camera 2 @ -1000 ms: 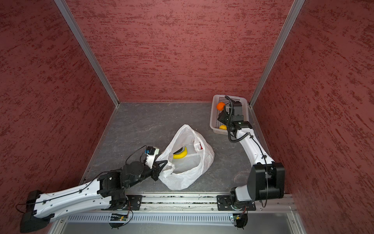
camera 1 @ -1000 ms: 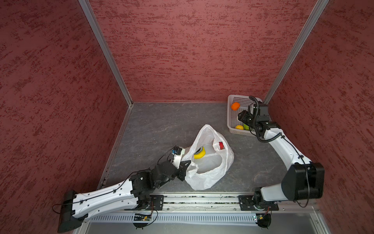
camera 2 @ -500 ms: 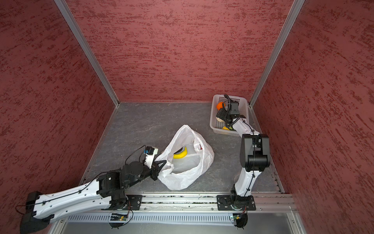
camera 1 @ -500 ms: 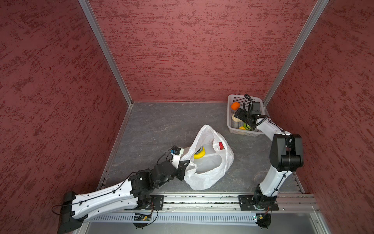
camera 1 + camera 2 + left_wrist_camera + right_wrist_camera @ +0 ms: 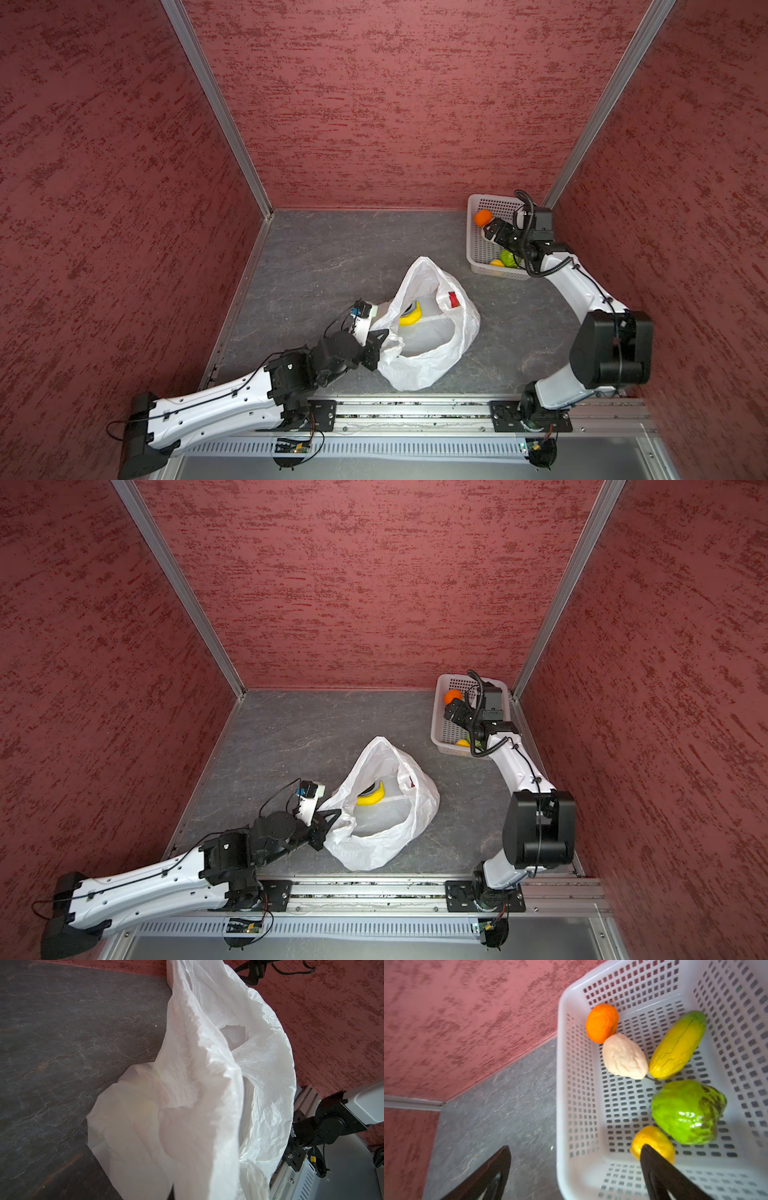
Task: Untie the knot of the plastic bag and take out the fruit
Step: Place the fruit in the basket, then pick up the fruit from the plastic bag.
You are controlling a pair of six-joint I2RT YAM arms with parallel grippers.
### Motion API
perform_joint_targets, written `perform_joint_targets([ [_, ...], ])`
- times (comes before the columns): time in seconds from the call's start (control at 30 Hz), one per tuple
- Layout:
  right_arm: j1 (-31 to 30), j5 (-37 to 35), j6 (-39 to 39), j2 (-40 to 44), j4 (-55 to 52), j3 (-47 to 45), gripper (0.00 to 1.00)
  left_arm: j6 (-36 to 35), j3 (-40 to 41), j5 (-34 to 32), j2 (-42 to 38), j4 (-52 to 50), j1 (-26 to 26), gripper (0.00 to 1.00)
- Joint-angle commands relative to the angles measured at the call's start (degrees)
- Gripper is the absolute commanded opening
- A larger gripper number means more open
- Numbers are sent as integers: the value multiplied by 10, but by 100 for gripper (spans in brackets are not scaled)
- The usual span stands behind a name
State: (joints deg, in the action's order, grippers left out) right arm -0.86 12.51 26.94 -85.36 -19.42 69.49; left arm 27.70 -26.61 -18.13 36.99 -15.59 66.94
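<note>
Left jaws pinch the rim of the plastic bag [image 5: 432, 361]; just beyond them its open mouth shows a banana [image 5: 410, 317] and a red piece [image 5: 453, 300]. Right jaws stand spread and empty astride the basket [image 5: 561, 1084] wall, with a lemon [image 5: 654, 1142] by one tip and an orange [image 5: 602, 1022], beige piece [image 5: 624, 1056], mango [image 5: 677, 1045] and green fruit [image 5: 688, 1112] ahead.

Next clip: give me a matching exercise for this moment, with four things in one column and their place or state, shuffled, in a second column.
Things:
1. banana
2. orange
3. left tool
4. right tool

Places or states:
A. open, above the edge of the basket
B. inside the plastic bag
C. shut on the plastic bag's rim
D. lying in the basket

Pairs: 1-B, 2-D, 3-C, 4-A
</note>
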Motion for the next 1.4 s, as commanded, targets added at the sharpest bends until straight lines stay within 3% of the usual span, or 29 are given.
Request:
perform_joint_targets([
  [0.0, -39, 52, -12, 79, -63, -20, 98, -17, -24, -19, 5, -4, 5, 0],
  [0.3, -222, 68, 65, 225, -148, -64, 98, -36, -33, -31, 21, 9, 7, 0],
  [0.5, -358, 40, 143, 239, -126, -97, 97, -44, -35, -35, 26, 18, 2, 0],
  [0.77, -473, -7, 188, 209, -70, -141, 96, -46, -34, -30, 26, 26, -4, 0],
  [1.1, -515, -71, 225, 147, 43, -232, 89, -66, -38, -24, 23, 36, -11, 0],
  [1.37, -523, -105, 235, 65, 120, -236, 80, -89, -43, 3, 22, 46, -30, 0],
])
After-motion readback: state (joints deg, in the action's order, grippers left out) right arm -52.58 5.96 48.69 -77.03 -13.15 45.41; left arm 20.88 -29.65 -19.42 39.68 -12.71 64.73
